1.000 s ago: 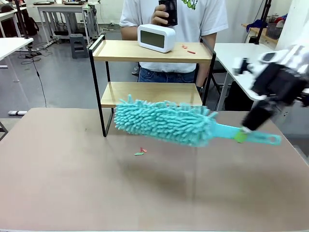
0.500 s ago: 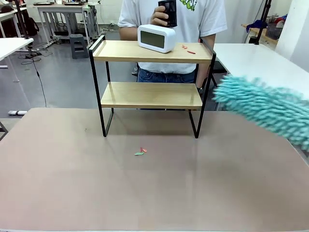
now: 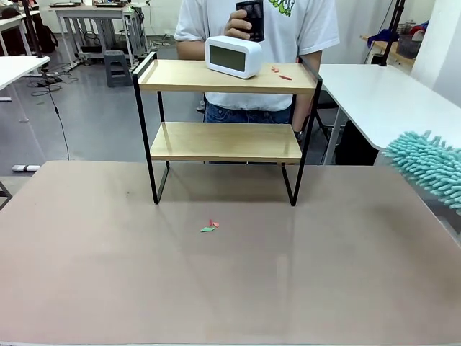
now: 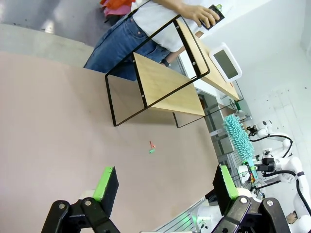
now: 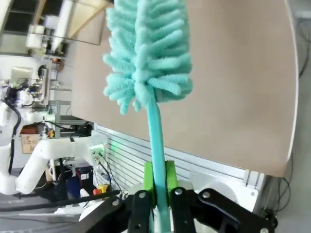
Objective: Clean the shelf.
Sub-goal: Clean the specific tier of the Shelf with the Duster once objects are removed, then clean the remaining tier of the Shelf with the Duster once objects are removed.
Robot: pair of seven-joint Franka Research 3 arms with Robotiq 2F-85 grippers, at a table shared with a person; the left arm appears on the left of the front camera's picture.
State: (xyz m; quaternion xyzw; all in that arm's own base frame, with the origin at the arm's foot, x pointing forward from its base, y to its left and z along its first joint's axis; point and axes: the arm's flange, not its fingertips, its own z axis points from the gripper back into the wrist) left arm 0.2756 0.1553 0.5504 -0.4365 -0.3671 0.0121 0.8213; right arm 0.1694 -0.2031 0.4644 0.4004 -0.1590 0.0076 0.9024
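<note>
Right gripper (image 5: 158, 180) clamped on the handle of the teal duster (image 5: 146, 53); left gripper (image 4: 165, 183) spread wide, holding nothing.

The duster's fluffy head runs straight out from the right gripper's green pads, above the edge of the brown table (image 3: 108, 274). The shelf (image 3: 227, 140) stands well ahead of the left gripper, at the table's far side, well apart from the duster head. A white digital clock (image 3: 233, 56) and red scraps (image 3: 281, 73) lie on its top board. Small red and green bits (image 3: 209, 226) lie on the table between the left gripper and the shelf. Beyond the shelf, a person's hand (image 3: 238, 23) holds a black object.
</note>
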